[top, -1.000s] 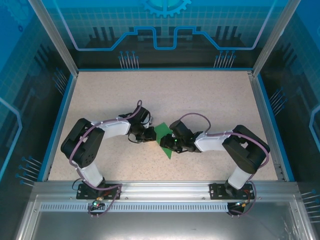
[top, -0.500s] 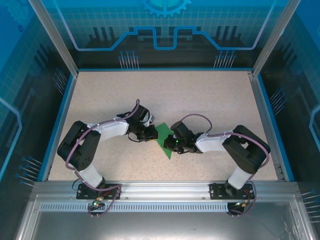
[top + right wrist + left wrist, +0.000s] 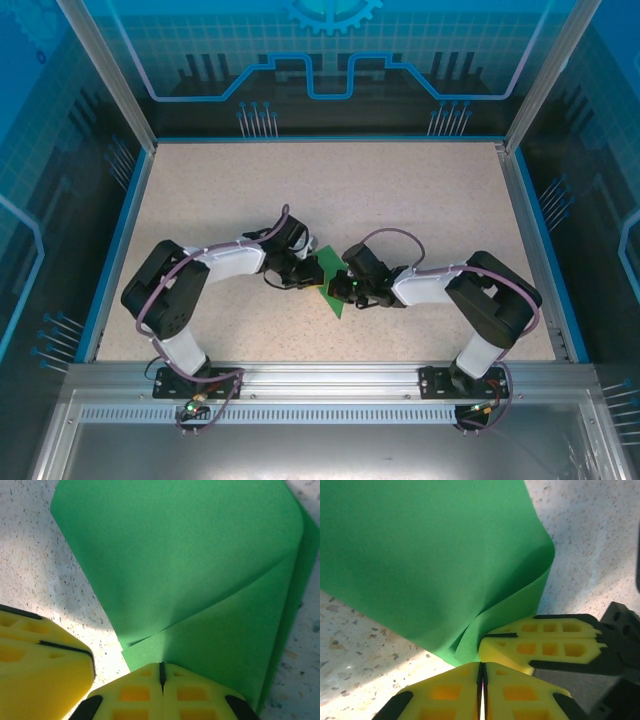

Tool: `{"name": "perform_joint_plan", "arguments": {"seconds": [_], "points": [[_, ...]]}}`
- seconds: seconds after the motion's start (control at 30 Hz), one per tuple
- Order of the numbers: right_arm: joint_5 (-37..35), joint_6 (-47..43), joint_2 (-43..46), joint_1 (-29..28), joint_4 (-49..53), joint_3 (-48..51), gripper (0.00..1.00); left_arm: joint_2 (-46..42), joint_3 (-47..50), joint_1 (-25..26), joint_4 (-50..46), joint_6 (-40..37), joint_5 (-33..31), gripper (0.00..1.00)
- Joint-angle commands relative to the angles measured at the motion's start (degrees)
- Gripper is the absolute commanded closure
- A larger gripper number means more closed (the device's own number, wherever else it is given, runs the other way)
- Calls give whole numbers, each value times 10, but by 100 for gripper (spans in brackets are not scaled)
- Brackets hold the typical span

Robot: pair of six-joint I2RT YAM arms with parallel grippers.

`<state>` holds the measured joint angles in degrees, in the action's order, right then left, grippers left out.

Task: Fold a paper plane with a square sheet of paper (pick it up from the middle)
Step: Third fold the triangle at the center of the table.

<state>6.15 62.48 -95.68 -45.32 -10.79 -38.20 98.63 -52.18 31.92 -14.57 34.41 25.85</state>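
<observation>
The square sheet of paper (image 3: 334, 300) is bright green and lies mid-table, folded over on itself, with one rounded, curled fold (image 3: 430, 555). Two layers show, their corners slightly offset (image 3: 190, 570). My right gripper (image 3: 338, 287) is shut on the sheet's near edge, and a ridge runs up from its tips (image 3: 161, 666). My left gripper (image 3: 308, 274) is nearly shut, its tips (image 3: 481, 666) at the sheet's corner, close beside the right gripper's fingers (image 3: 540, 645). I see no paper between the left jaws. In the right wrist view, bare table separates the left gripper's fingers (image 3: 45, 675) from the sheet.
The speckled beige table (image 3: 400, 190) is bordered by a blue rim (image 3: 118, 240) and angled metal posts (image 3: 105, 70) at the back corners. A metal rail (image 3: 320, 380) holding both arm bases runs along the near edge.
The right gripper has closed on the sheet's edge. The left arm has slid a little to the right, so both grippers now meet over the paper and cover more of it.
</observation>
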Motion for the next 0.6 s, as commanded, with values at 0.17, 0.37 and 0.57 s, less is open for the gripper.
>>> {"name": "perform_joint_plan", "arguments": {"seconds": [0.17, 0.37, 0.57], "points": [[3, -15, -1, 4, 39, 30, 100, 23, -6, 8, -1, -2, 12, 89], [5, -16, 0, 5, 30, 35, 100, 29, -12, 14, -8, -7, 9, 88], [7, -21, 2, 6, 28, 36, 100, 39, -22, 17, -20, -16, 0, 89]]}}
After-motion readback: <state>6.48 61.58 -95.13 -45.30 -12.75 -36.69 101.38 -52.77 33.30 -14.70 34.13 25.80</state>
